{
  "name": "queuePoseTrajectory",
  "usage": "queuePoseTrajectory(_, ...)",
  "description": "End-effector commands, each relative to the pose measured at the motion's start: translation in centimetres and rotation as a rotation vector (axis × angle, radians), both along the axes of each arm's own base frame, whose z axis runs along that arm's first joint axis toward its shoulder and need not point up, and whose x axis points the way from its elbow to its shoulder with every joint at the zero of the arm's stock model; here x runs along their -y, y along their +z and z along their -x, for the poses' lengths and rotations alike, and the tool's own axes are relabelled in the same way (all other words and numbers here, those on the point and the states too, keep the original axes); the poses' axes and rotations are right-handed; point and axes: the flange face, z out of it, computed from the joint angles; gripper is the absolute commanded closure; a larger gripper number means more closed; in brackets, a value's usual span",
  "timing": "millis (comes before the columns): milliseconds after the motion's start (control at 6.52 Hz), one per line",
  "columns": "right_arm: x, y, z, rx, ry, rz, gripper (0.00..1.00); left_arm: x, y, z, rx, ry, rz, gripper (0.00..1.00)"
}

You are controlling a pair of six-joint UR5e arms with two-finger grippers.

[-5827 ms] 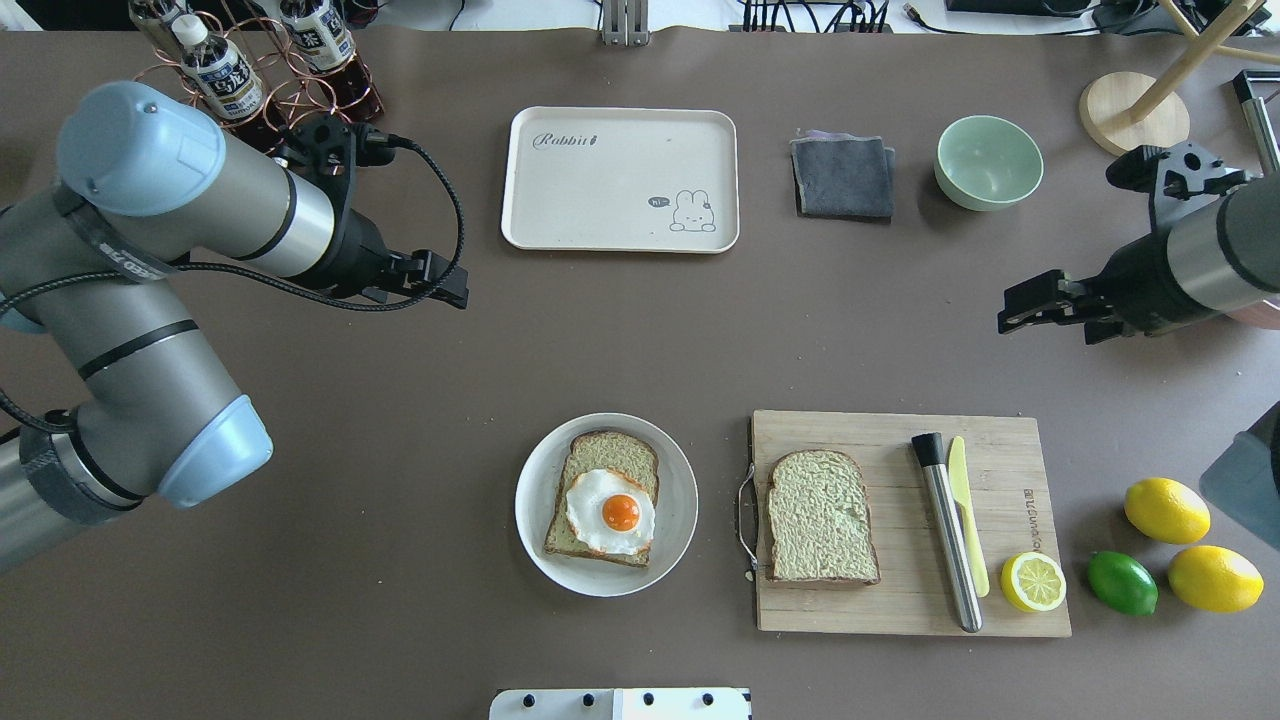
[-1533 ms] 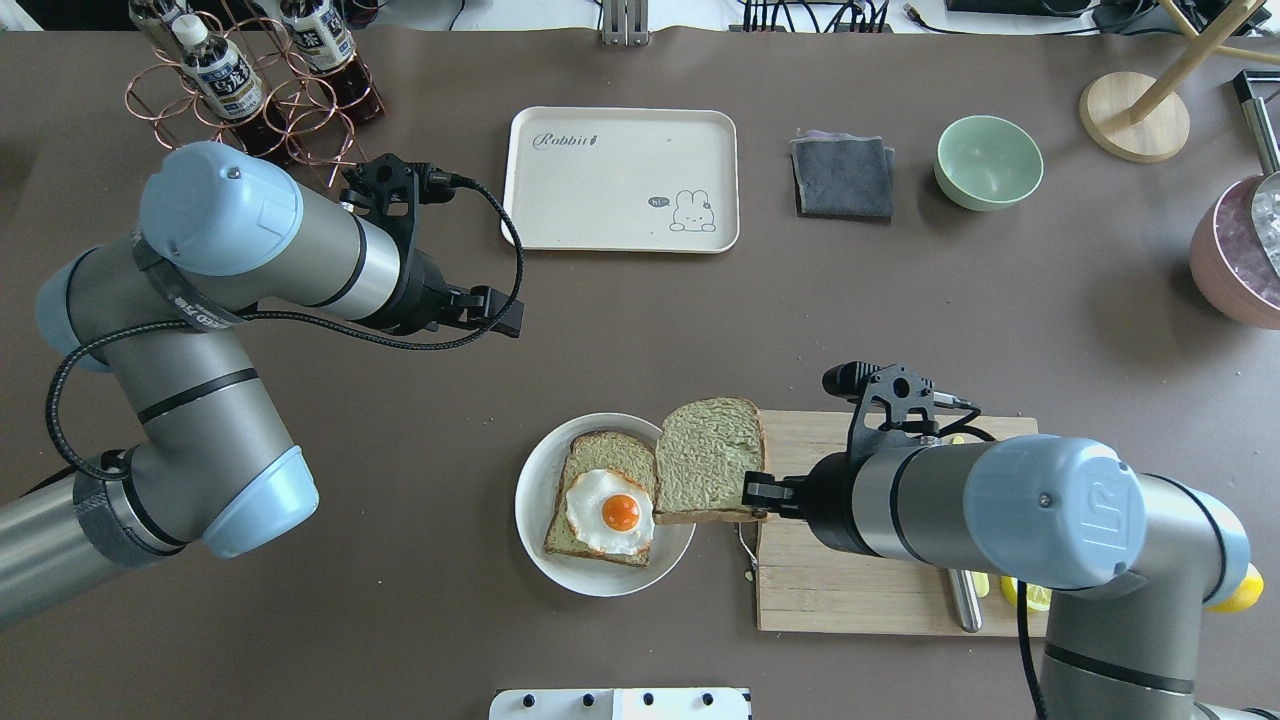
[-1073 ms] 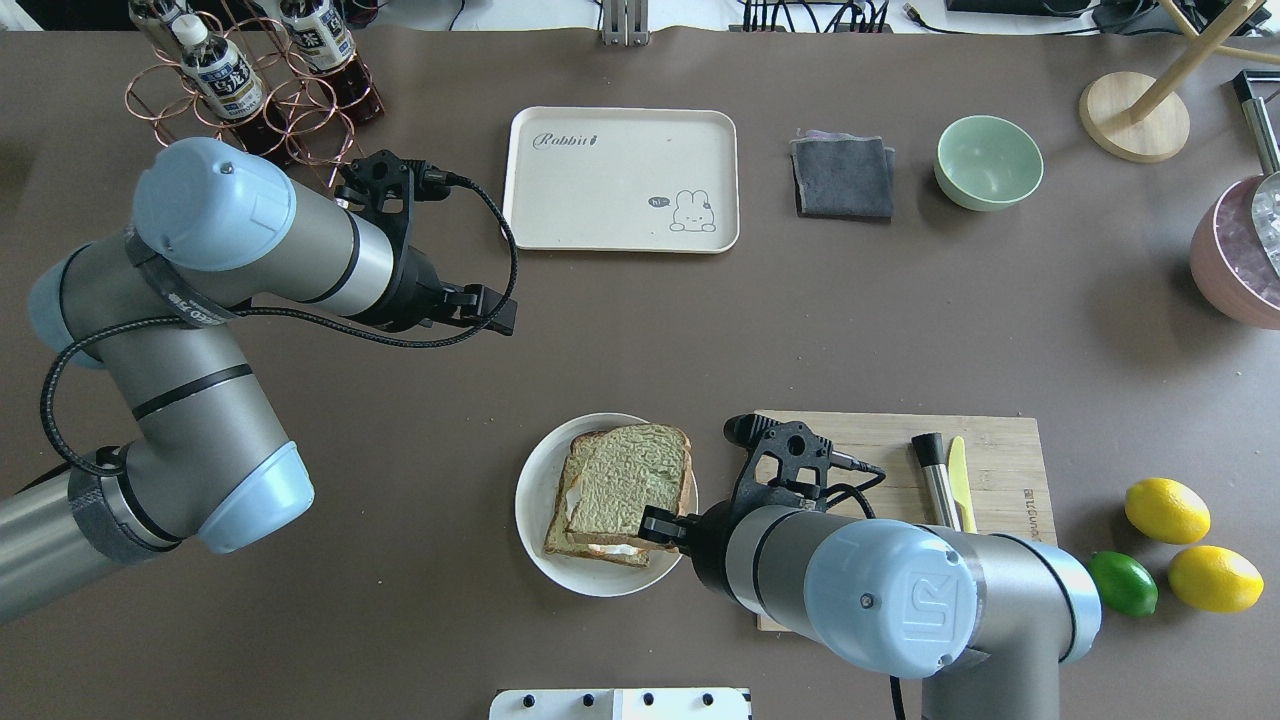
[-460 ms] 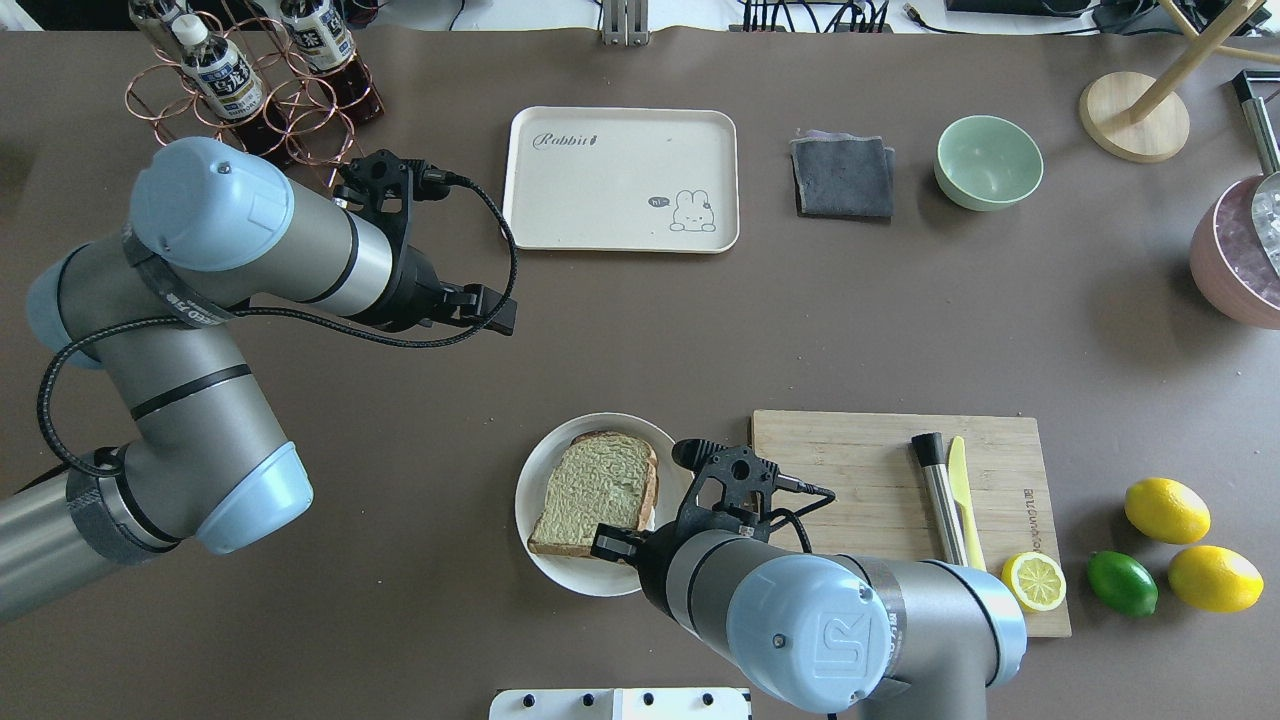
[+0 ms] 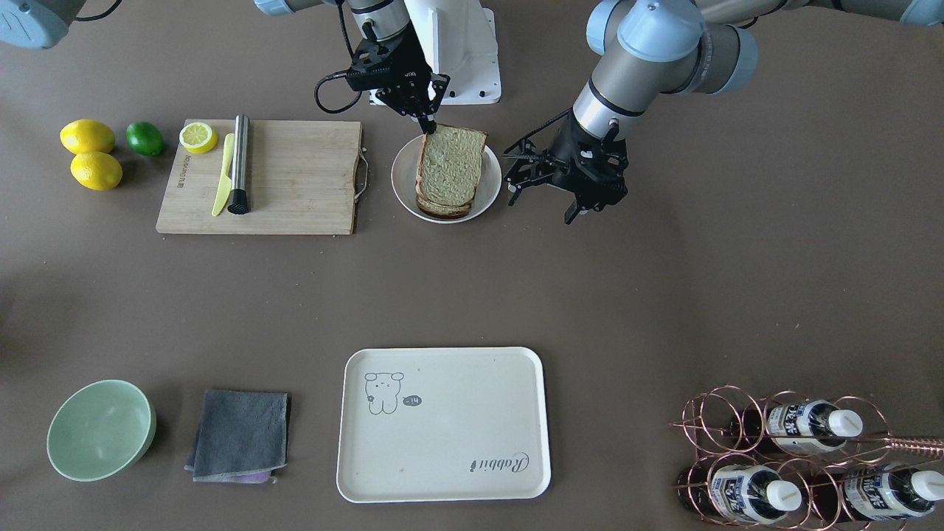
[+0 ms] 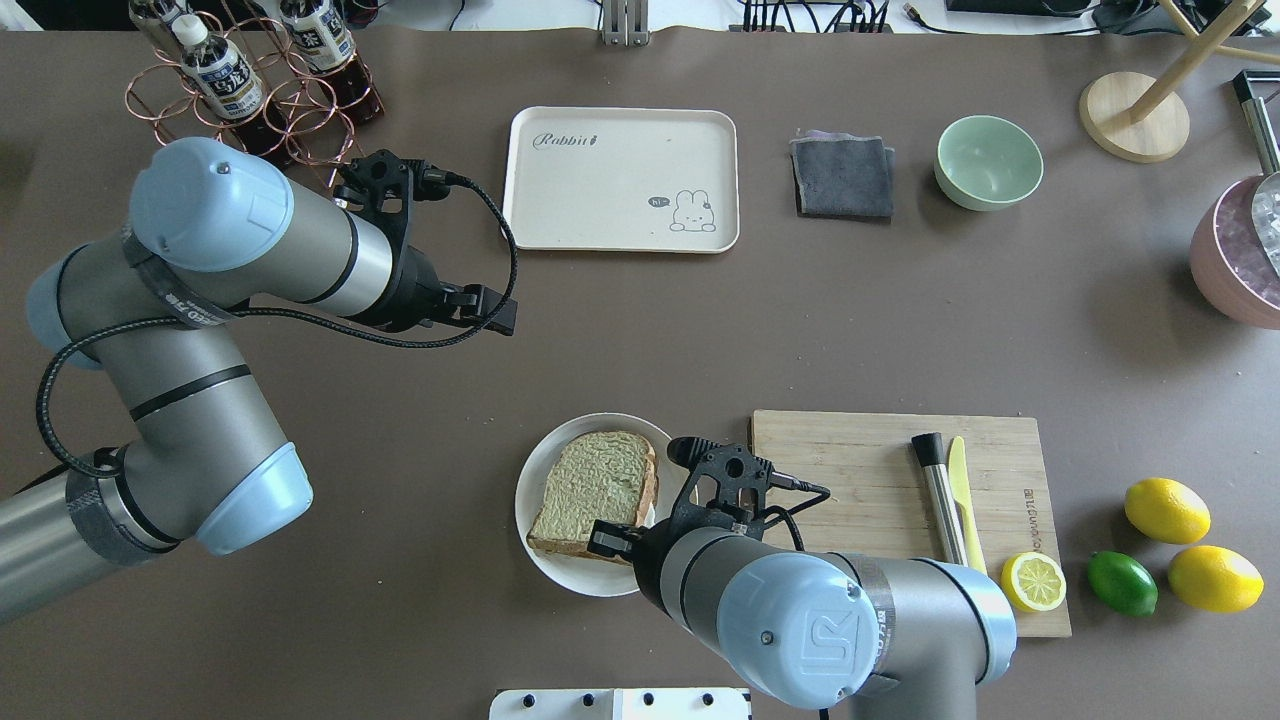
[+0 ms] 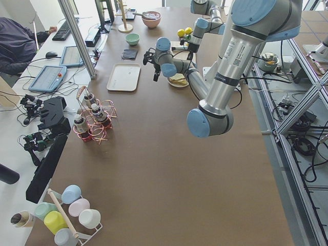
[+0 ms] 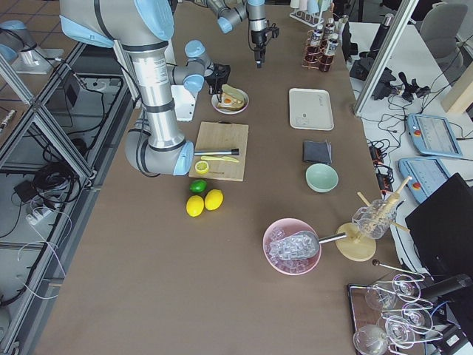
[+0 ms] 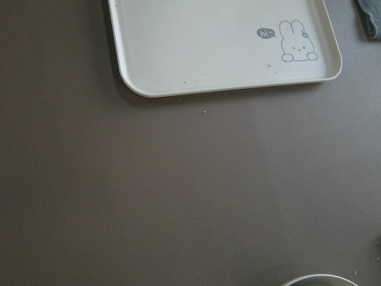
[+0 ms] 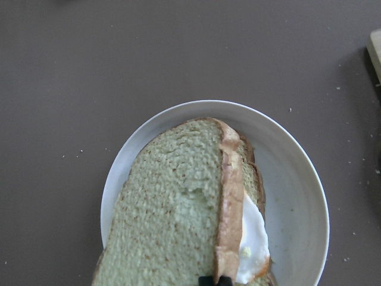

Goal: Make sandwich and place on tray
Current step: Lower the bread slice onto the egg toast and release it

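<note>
The right gripper seems closed on the corner of the sandwich, which is laid on the white plate. Beyond, the left gripper is held open above the table; farthest, the tray is seen.

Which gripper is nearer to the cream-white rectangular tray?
Left. The left gripper hangs off the tray's corner; the right gripper is farther, at the bread-and-egg sandwich on the round white plate.
</note>
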Motion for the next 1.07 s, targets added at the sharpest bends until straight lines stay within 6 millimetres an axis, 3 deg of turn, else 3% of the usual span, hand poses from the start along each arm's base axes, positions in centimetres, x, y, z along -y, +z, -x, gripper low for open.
queuePoseTrajectory(0, 0.1, 0.8, 0.5, -0.017, 0.001, 0.001, 1.00, 0.0, 0.1, -0.1, 0.001, 0.000, 0.000, 0.02)
queuePoseTrajectory(153, 0.0, 1.0, 0.5, -0.022, -0.004, -0.003, 1.00, -0.1, 0.1, -0.1, 0.001, 0.001, 0.000, 0.02)
queuePoseTrajectory(307, -0.1, 1.3, 0.6, -0.029, -0.011, -0.011, 0.06, -0.1, 0.1, -0.2, 0.001, 0.001, 0.000, 0.02)
queuePoseTrajectory(460, 0.7, 1.3, -0.2, -0.039, -0.016, -0.045, 0.00, -0.2, 0.1, -0.3, 0.001, 0.004, 0.000, 0.02)
queuePoseTrajectory(613, 1.7, 1.1, -0.8, -0.039, -0.007, -0.050, 0.00, -0.3, 0.1, -0.3, 0.001, 0.007, 0.001, 0.02)
queuePoseTrajectory(767, 4.4, 1.5, -2.4, -0.044, 0.001, -0.041, 0.00, -0.3, 0.1, -0.5, 0.002, 0.007, 0.002, 0.02)
queuePoseTrajectory(920, 7.6, 1.9, -5.9, -0.068, -0.019, 0.001, 0.00, -0.4, 0.0, -0.5, -0.002, 0.001, 0.012, 0.02)
